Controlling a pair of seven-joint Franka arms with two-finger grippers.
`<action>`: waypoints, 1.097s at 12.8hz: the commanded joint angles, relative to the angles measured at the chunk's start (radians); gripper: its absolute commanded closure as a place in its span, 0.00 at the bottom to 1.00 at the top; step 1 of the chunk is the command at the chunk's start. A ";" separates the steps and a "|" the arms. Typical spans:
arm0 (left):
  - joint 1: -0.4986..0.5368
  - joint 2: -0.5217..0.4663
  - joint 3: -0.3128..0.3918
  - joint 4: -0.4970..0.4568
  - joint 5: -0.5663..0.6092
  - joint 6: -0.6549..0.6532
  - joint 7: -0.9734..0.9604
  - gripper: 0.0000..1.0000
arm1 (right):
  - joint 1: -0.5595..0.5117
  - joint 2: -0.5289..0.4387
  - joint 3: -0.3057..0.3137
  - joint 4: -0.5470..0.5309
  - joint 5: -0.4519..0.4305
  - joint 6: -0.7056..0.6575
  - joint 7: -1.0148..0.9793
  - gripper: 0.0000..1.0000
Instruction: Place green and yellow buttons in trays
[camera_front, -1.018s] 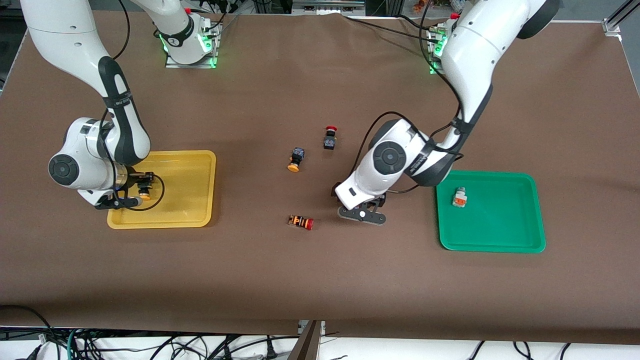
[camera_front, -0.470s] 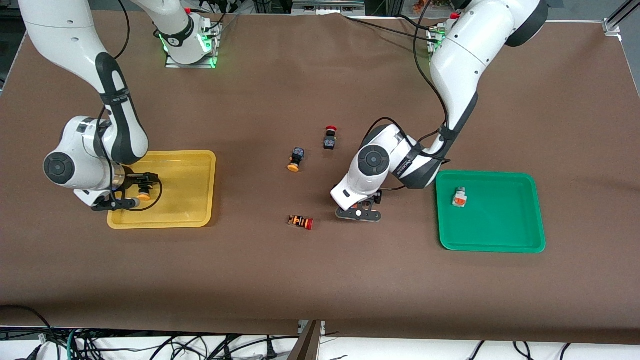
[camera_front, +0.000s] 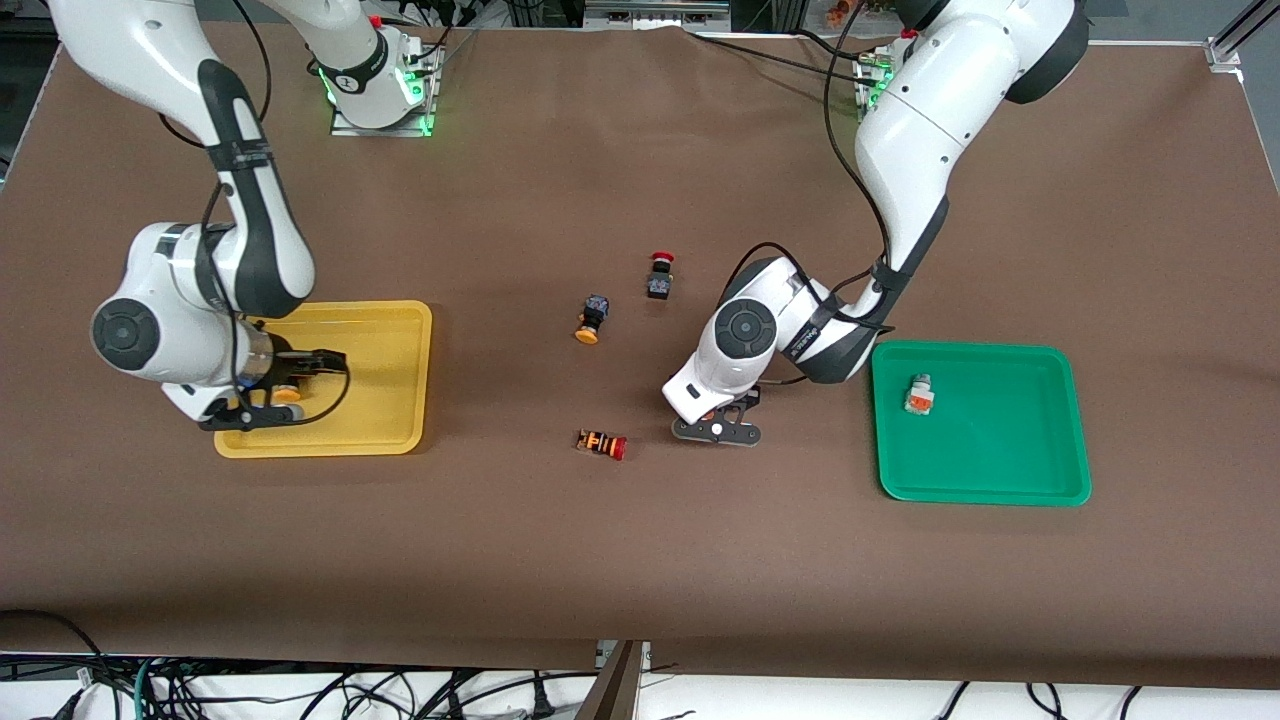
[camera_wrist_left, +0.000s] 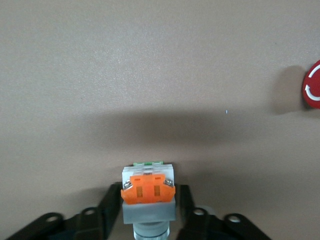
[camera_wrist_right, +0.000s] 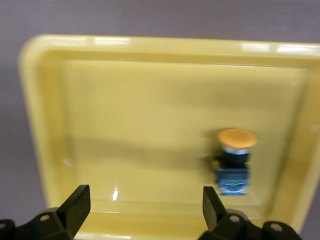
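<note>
L gripper (camera_front: 716, 428) is low on the table between the striped red-cap switch (camera_front: 602, 444) and the green tray (camera_front: 980, 480). Wrist view: its jaws are closing on a white-bodied button w/ orange face (camera_wrist_left: 148, 192). The step in hand appears to be pickup of the 2nd white button; the 1st (camera_front: 919, 394) lies in the green tray.

R gripper (camera_front: 268, 400) is over the yellow tray (camera_front: 400, 320), jaws spread wide, nothing held. A yellow-cap button (camera_wrist_right: 233, 160) lies in that tray.

One yellow-cap button (camera_front: 591, 319) lies on the table mid-way, beside the black red-cap switch (camera_front: 659, 276).

Next, as judged: L arm lifts and carries to the green tray w/o losing grip; R arm goes for the loose yellow-cap, avoiding the red-caps.
</note>
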 joint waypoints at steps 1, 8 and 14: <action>0.002 -0.027 0.006 0.015 0.022 -0.032 -0.005 0.88 | 0.033 -0.009 0.058 0.029 0.012 -0.042 0.160 0.01; 0.177 -0.188 0.011 0.030 0.051 -0.376 0.388 0.87 | 0.121 0.020 0.242 0.032 0.012 0.073 0.599 0.01; 0.402 -0.221 0.029 0.015 0.101 -0.414 0.790 0.86 | 0.324 0.111 0.242 0.054 0.010 0.208 0.914 0.01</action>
